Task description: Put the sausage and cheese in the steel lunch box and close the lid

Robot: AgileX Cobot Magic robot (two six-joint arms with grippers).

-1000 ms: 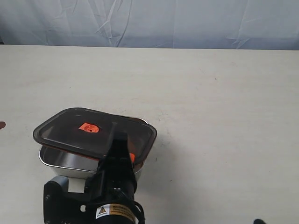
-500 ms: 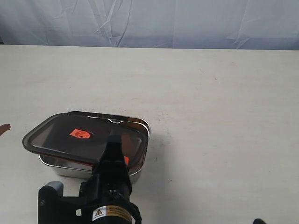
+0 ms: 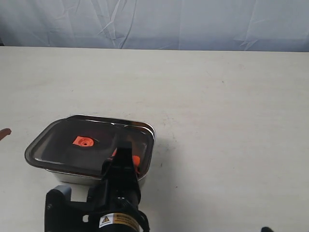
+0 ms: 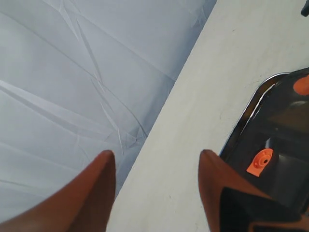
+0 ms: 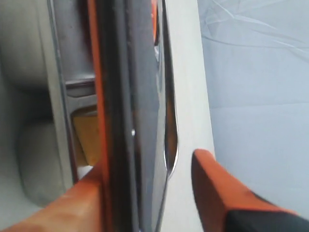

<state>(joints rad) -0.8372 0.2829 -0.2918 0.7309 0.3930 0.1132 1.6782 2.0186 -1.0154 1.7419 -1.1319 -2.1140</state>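
Atop the steel lunch box (image 3: 148,140), your smoky lid (image 3: 63,147) is lying askew. Your right gripper (image 5: 149,162) is straddling its rim, unclamped; your left gripper (image 4: 157,152) is gaping.

Dark lid (image 3: 63,150) lies askew on steel lunch box (image 3: 147,129) — overhanging left; right gripper (image 3: 124,153) adjacent.

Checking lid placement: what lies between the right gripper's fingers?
The edge of the lid and the rim of the steel lunch box lie between the fingers of the right gripper, shown in the right wrist view.
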